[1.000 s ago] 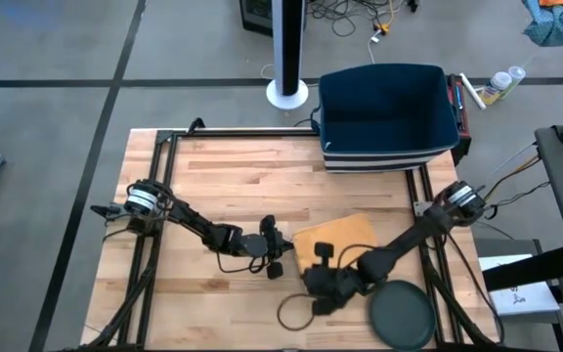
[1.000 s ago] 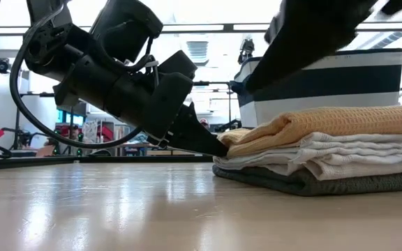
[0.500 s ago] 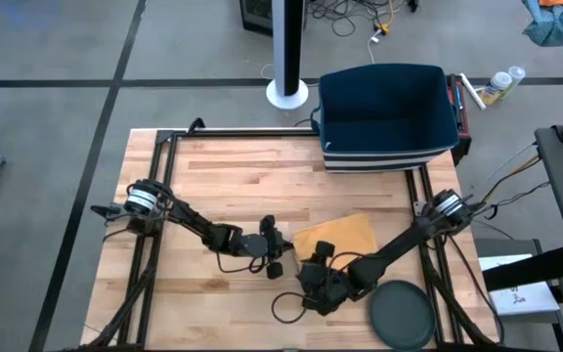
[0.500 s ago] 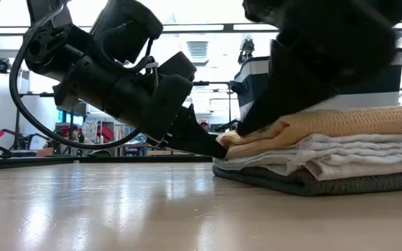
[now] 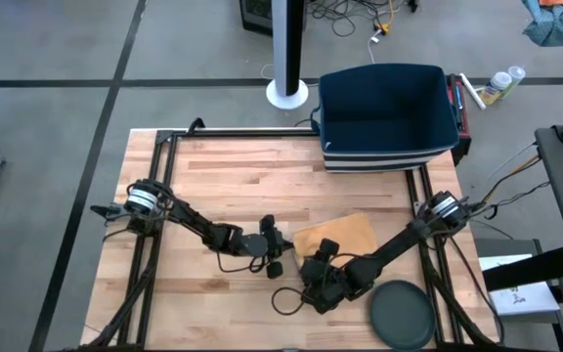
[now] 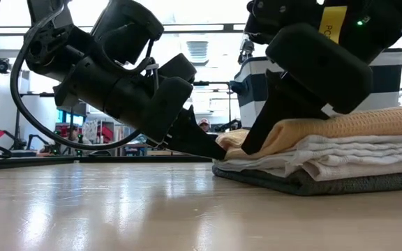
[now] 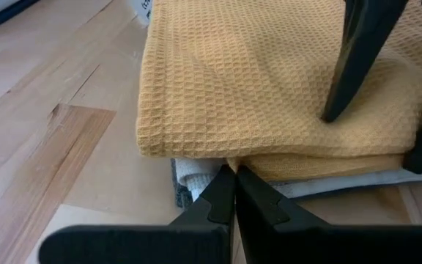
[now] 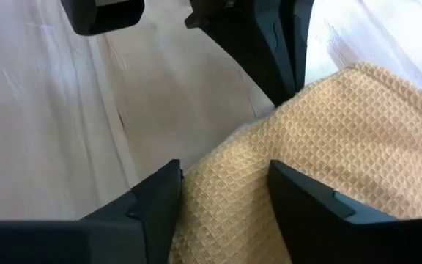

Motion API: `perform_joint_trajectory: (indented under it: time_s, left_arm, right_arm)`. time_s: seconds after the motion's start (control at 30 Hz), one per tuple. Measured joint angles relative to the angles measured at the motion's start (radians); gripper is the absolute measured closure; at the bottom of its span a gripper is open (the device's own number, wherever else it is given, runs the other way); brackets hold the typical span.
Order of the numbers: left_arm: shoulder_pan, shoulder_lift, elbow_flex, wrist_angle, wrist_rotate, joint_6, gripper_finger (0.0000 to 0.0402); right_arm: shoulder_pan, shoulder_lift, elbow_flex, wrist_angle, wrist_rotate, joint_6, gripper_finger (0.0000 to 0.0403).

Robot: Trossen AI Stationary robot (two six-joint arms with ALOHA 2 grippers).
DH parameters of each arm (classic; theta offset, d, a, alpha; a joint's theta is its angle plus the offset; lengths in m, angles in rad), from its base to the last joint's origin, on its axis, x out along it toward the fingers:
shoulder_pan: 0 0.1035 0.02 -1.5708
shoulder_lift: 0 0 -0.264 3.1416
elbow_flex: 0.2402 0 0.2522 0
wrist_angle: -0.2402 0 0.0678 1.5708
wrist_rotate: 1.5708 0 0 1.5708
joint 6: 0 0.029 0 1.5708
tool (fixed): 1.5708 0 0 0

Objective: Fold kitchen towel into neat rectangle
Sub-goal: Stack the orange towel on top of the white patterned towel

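Left tool [image 7: 229, 178] against stacked towels [image 7: 269, 81]

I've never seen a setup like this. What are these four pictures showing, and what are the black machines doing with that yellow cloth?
These are two robot arms at a wooden table, each ending in a two-fingered hand. One picture looks straight down from above, one looks level across the tabletop, and two come from small cameras on the arms' wrists. A yellow towel lies folded on top of a stack of white and grey cloths. The left hand is shut, its tips pinching the yellow towel's edge. The right hand is open, its fingers over the towel's corner and holding nothing. At the far side of the table sits a dark blue bin, and a round dark disc lies near the front right corner.
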Motion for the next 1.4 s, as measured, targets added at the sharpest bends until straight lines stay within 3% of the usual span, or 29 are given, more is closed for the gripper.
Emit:
perform_joint_trajectory:
  time_s: [0.5,0.9,1.4]
  left_arm:
    - [0.000,0.000,0.000,-0.007,-0.004,0.000,0.0401]
    - [0.003,0.000,0.000,-0.011,-0.021,0.000,0.0401]
    - [0.006,0.000,0.000,-0.014,-0.025,-0.001,0.0401]
  right_arm:
    - [0.004,-0.008,0.004,-0.006,0.000,0.033,0.0395]
    - [0.056,-0.074,0.004,-0.056,-0.001,0.034,0.0399]
    - [0.063,-0.071,0.004,0.024,-0.019,0.032,0.0368]
